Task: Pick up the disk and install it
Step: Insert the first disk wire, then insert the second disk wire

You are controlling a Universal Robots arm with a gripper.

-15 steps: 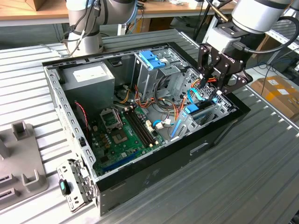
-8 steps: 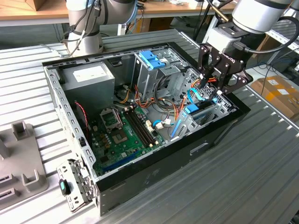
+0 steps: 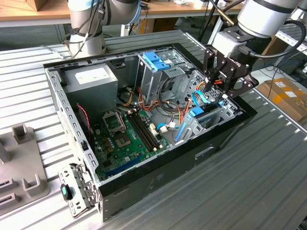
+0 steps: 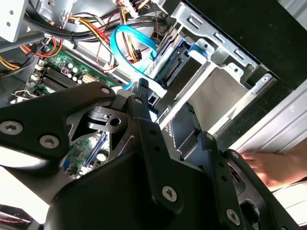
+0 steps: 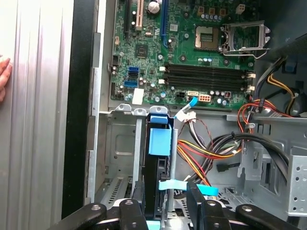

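Black gripper [image 5: 165, 211] jaws are part open at the light-blue-framed disk [image 5: 159, 141], seated edgewise in the grey metal bay [image 5: 120, 143]; jamming is risked if tilted.

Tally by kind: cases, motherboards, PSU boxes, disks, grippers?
Computer case: 1
Motherboard: 1
Power-supply box: 1
Disk: 1
Gripper: 1
Total: 5

Cables [image 5: 211, 148] crowding drive bay [image 5: 120, 143]
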